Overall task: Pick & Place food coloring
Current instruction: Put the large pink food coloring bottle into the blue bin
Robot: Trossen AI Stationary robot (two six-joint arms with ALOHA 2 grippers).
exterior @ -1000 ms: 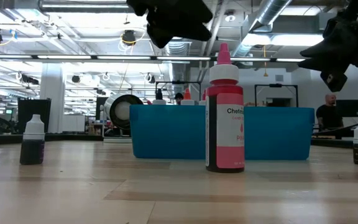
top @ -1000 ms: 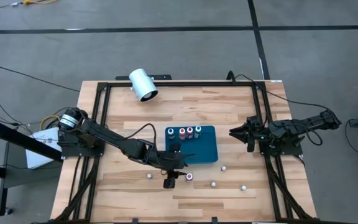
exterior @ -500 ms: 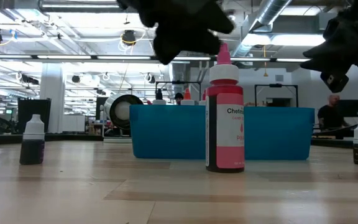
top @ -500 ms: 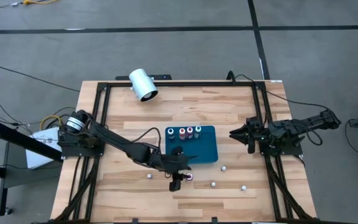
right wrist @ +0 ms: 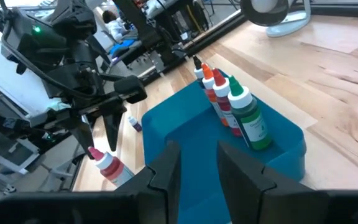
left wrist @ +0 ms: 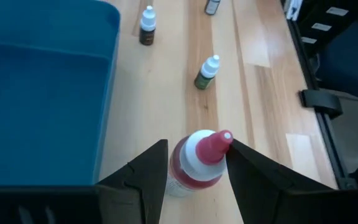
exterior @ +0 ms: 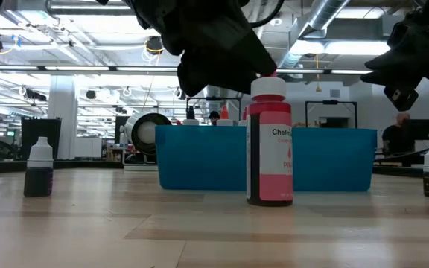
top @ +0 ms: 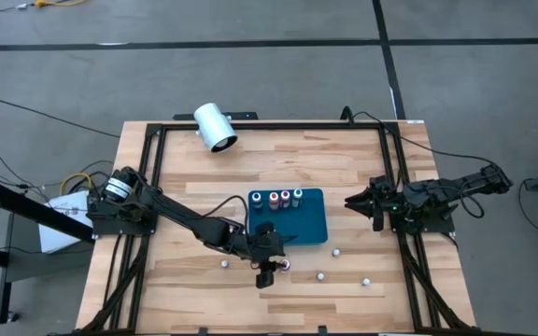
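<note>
Food coloring bottle (left wrist: 194, 163) beside the tray (left wrist: 39, 112): left hand (left wrist: 197, 167) has dropped over it since a second ago, fingers spread astride its cap. Grasp imminent, not closed.

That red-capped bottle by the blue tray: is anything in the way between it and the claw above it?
Nothing visible. The left gripper has its open fingers on either side of the red-capped bottle, beside the blue tray.
</note>
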